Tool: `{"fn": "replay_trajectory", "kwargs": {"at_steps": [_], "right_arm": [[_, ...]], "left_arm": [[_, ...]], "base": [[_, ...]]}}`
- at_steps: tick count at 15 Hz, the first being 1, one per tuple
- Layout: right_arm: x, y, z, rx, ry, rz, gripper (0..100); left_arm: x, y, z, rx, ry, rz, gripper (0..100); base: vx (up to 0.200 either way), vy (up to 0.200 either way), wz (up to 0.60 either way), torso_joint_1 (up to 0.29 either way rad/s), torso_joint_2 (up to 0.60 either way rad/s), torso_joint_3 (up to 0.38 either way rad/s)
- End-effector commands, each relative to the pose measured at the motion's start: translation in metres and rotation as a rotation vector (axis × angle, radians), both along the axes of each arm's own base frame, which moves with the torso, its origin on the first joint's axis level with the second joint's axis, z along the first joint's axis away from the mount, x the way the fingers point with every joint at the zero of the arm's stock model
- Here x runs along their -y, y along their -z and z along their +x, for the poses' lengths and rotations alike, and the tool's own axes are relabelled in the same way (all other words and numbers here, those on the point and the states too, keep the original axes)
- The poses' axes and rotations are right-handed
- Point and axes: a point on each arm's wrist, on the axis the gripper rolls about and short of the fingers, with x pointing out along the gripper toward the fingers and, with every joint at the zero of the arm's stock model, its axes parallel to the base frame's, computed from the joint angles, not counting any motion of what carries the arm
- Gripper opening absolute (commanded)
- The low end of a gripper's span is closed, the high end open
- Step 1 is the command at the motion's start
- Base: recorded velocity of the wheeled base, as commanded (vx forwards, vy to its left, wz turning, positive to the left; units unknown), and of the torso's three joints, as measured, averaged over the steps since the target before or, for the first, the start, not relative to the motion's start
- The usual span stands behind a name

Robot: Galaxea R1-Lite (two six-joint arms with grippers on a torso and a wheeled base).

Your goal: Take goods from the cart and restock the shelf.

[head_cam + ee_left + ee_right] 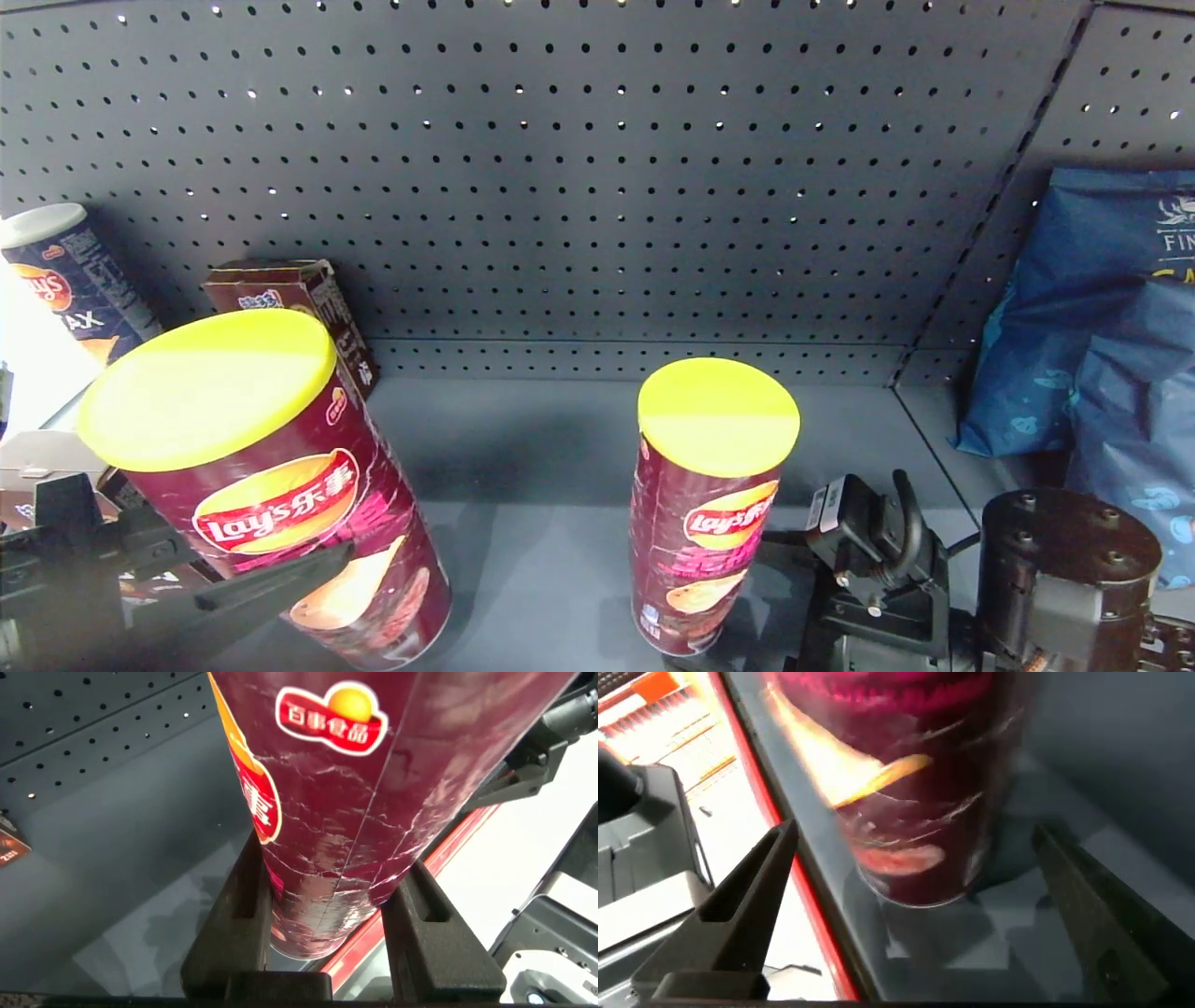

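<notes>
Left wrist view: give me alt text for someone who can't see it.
The left gripper, jaws shut on the lower part of a maroon chip can, holds it tilted over the grey shelf near its red front edge.

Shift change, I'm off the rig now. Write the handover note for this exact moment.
Left gripper: shut on the left chip can, held tilted at the front left of the shelf.
Right gripper: open, fingers either side of the right chip can, not touching it.
Done: right chip can stands upright near the shelf's front edge.
Left: probably stand the left chip can upright, release it, then bring more goods.
</notes>
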Motion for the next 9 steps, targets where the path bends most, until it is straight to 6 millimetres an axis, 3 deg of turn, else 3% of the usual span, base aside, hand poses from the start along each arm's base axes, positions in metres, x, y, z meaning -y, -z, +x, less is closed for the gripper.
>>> {"fn": "replay_trajectory", "kwargs": {"at_steps": [1,6,9], "right_arm": [[-0.001,-0.004,0.002,0.012,0.008,0.011,100],[-0.017,-0.008,0.017,0.032,0.040,0.022,100],[-0.016,-0.008,0.015,0.033,0.039,0.023,100]], "left_arm": [[0.000,0.000,0.000,-0.001,0.001,-0.001,0],[0.000,0.000,0.000,-0.002,0.001,0.000,0],[0.000,0.001,0.000,-0.002,0.001,0.000,0]], "base": [[0.000,0.000,0.00,0.000,0.00,0.000],[0.000,0.000,0.00,0.000,0.00,0.000],[0.000,0.000,0.00,0.000,0.00,0.000]]}}
